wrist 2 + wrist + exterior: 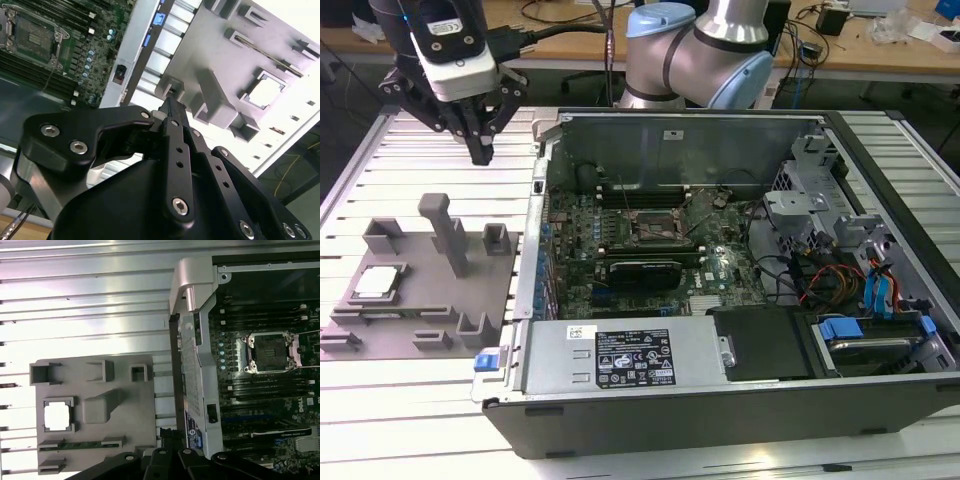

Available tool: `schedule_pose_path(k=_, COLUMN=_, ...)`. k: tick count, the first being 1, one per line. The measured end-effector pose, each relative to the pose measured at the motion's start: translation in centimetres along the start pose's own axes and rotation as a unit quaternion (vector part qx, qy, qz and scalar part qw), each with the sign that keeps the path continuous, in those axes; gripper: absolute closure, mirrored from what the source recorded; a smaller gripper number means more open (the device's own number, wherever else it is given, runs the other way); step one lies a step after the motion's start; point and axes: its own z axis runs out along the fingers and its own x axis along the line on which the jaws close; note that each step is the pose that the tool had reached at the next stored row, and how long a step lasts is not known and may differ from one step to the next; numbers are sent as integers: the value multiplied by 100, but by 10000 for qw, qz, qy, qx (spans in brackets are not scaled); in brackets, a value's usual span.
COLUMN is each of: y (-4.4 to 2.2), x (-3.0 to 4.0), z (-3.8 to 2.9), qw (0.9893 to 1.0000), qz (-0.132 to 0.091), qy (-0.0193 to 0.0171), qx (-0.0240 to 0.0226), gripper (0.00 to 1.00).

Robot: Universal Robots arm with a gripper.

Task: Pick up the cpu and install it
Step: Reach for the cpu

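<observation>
The cpu (377, 284) is a small silvery square chip lying flat in a pocket of the grey fixture plate (430, 310) at the exterior view's left. Both wrist views show the cpu (264, 91) (56, 416) resting in that pocket. My gripper (480, 150) hangs high above the table, beyond the fixture's far edge and apart from the chip. Its black fingers (170, 107) are pressed together and hold nothing. The square black socket (655, 228) with a metal frame lies on the motherboard inside the open computer case (720, 410).
A tall grey post (445, 230) and several small brackets rise from the fixture plate. The case's raised side wall (535, 250) stands between fixture and motherboard. Cables and drive bays (860, 280) fill the case at the exterior view's right. The table is slatted metal (380, 400).
</observation>
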Motion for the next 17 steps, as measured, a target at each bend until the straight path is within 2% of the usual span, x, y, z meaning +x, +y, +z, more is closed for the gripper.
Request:
schedule_pose_path(k=7, y=-9, x=118, z=5, qw=10000, qz=0, qy=0, qx=0, gripper=89)
schedule_pose_path(k=17, y=-25, x=327, z=12, qw=10000, qz=0, qy=0, qx=0, gripper=89)
